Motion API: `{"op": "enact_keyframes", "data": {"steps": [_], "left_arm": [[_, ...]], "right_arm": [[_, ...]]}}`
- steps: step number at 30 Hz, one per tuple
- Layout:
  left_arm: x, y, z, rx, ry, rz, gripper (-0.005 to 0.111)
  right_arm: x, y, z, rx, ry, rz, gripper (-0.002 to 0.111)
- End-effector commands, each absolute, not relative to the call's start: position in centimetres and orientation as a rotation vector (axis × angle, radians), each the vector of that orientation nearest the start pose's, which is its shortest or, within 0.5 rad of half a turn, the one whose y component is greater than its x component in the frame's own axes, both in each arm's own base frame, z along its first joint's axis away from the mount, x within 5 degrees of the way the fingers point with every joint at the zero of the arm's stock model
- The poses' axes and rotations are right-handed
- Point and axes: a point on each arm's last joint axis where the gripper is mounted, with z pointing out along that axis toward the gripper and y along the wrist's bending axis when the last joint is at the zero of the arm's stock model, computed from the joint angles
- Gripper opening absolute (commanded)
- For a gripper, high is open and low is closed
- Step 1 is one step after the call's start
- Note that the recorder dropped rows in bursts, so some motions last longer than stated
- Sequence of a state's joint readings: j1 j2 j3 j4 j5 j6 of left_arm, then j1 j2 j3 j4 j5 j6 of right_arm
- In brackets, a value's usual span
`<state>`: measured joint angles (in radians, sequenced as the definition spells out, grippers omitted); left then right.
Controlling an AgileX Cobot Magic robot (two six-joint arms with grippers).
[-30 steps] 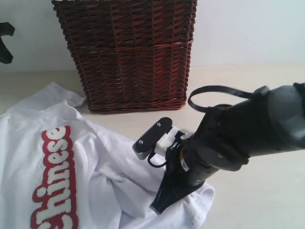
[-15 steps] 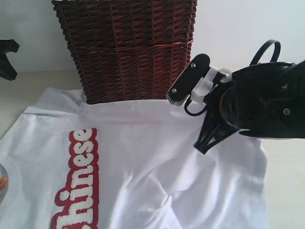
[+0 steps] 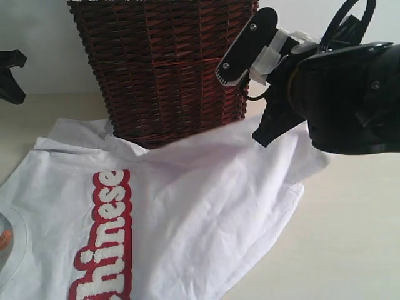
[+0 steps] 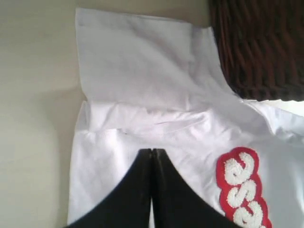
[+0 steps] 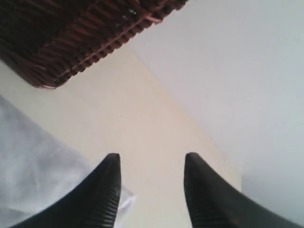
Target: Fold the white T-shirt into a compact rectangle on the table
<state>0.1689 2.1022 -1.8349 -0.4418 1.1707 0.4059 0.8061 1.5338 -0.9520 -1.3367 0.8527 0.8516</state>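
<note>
The white T-shirt (image 3: 206,206) lies spread front-up on the table (image 3: 350,237), its red-outlined lettering (image 3: 106,244) running toward the near edge. Its far edge rests against the basket's foot. My right gripper (image 3: 239,107) hangs open above the shirt's far right corner; in the right wrist view the gripper (image 5: 151,159) holds nothing, with shirt cloth (image 5: 33,166) beside one finger. My left gripper (image 4: 152,151) is shut over a sleeve area of the shirt (image 4: 142,71), near the lettering (image 4: 240,185). I see no cloth between its jaws.
A dark red-brown wicker basket (image 3: 169,69) stands at the back, touching the shirt's far edge. Bare table (image 3: 350,237) stretches to the right of the shirt. A pale wall (image 5: 237,71) rises behind the table. A small orange bit (image 3: 3,240) shows at the collar.
My right gripper moved back and up from the near side, pulling the bunched hem toward the basket. The shirt now lies spread out.
</note>
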Motion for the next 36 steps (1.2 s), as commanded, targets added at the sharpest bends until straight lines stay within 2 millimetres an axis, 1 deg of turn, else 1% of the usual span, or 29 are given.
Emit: {"op": "enact_keyframes", "data": {"steps": [1, 3, 5, 8, 9, 10, 11, 12, 13, 14, 15, 16, 17, 18, 20, 21, 22, 23, 24, 25, 26, 27, 28, 30, 32, 33, 34, 36], "left_arm": [[44.2, 3.1, 25.1, 0.185, 2.737, -0.559, 0.0], [43.6, 2.5, 25.5, 0.216, 2.728, -0.583, 0.0], [42.8, 1.6, 25.6, 0.265, 2.736, -0.611, 0.0], [40.6, -0.7, 25.0, 0.388, 2.788, -0.641, 0.0], [38.6, -2.8, 23.3, 0.478, 2.854, -0.646, 0.0], [37.6, -3.9, 22.2, 0.523, 2.886, -0.639, 0.0], [35.8, -6.0, 19.7, 0.605, 2.945, -0.613, 0.0], [34.8, -6.9, 18.4, 0.642, 2.974, -0.602, 0.0], [33.1, -8.2, 16.3, 0.694, 3.016, -0.555, 0.0], [32.2, -8.6, 15.1, 0.706, 3.035, -0.524, 0.0], [31.0, -8.3, 13.3, 0.639, 3.077, -0.43, 0.0], [30.6, -7.9, 12.5, 0.581, 3.098, -0.359, 0.0], [30.3, -6.3, 11.7, 0.435, 3.132, -0.199, 0.0], [30.4, -4.7, 11.5, 0.355, 3.148, -0.073, 0.0], [30.7, -2.5, 11.4, 0.267, 3.159, 0.084, 0.0], [30.8, -1.8, 11.3, 0.252, 3.159, 0.124, 0.0], [31.2, -0.9, 10.6, 0.214, 3.183, 0.131, 0.0], [31.5, -0.4, 10.3, 0.191, 3.207, 0.133, 0.0], [32.2, 0.0, 9.8, 0.193, 3.233, 0.145, 0.0], [32.8, 0.3, 9.7, 0.179, 3.228, 0.158, 0.0], [34.3, 0.6, 10.5, 0.153, 3.177, 0.164, 0.0], [34.9, 0.6, 11.0, 0.151, 3.152, 0.164, 0.0], [35.9, 0.6, 11.9, 0.171, 3.108, 0.167, 0.0], [37.2, 0.8, 13.5, 0.184, 3.045, 0.195, 0.0], [38.3, 1.2, 15.5, 0.182, 2.987, 0.254, 0.0], [38.7, 1.7, 16.3, 0.152, 2.969, 0.282, 0.0], [39.1, 1.8, 17.6, 0.117, 2.939, 0.304, 0.0], [39.5, 1.9, 19.3, 0.098, 2.895, 0.291, 0.0]], "right_arm": [[26.0, 16.6, 25.7, -0.741, 2.056, -0.758, 0.046], [25.9, 16.5, 25.3, -0.682, 2.094, -0.769, 0.045], [25.9, 16.4, 24.8, -0.649, 2.149, -0.732, 0.041], [26.2, 16.6, 24.1, -0.631, 2.217, -0.585, 0.029], [26.5, 16.6, 23.9, -0.615, 2.244, -0.496, 0.023], [26.5, 16.7, 23.8, -0.609, 2.251, -0.463, 0.02], [26.5, 16.7, 23.7, -0.607, 2.269, -0.438, 0.016], [26.4, 16.7, 23.7, -0.612, 2.279, -0.433, 0.015], [26.2, 16.8, 23.5, -0.629, 2.301, -0.413, 0.014], [26.2, 16.9, 23.4, -0.639, 2.309, -0.401, 0.014], [26.1, 17.0, 23.2, -0.646, 2.316, -0.372, 0.014], [26.0, 17.1, 23.1, -0.655, 2.323, -0.355, 0.014], [25.9, 17.4, 22.8, -0.67, 2.329, -0.308, 0.014], [25.7, 17.5, 22.5, -0.679, 2.342, -0.284, 0.014], [25.4, 17.5, 22.1, -0.712, 2.362, -0.271, 0.014], [25.2, 17.5, 21.9, -0.723, 2.371, -0.262, 0.014], [25.0, 17.5, 21.6, -0.753, 2.385, -0.25, 0.014], [24.8, 17.5, 21.3, -0.772, 2.397, -0.236, 0.014], [24.5, 17.6, 20.9, -0.81, 2.408, -0.216, 0.014], [24.3, 17.6, 20.6, -0.831, 2.421, -0.207, 0.014], [23.8, 17.6, 20.0, -0.882, 2.437, -0.183, 0.015], [23.5, 17.6, 19.7, -0.907, 2.453, -0.158, 0.016], [23.1, 17.6, 19.2, -0.948, 2.466, -0.128, 0.017], [22.3, 17.8, 18.4, -0.991, 2.483, -0.039, 0.021], [21.5, 18.1, 17.5, -1.017, 2.479, 0.072, 0.023], [21.2, 18.1, 17.0, -1.023, 2.484, 0.111, 0.024], [20.9, 18.3, 16.7, -1.021, 2.493, 0.158, 0.025], [20.5, 18.7, 16.1, -1.037, 2.512, 0.239, 0.025]]}}
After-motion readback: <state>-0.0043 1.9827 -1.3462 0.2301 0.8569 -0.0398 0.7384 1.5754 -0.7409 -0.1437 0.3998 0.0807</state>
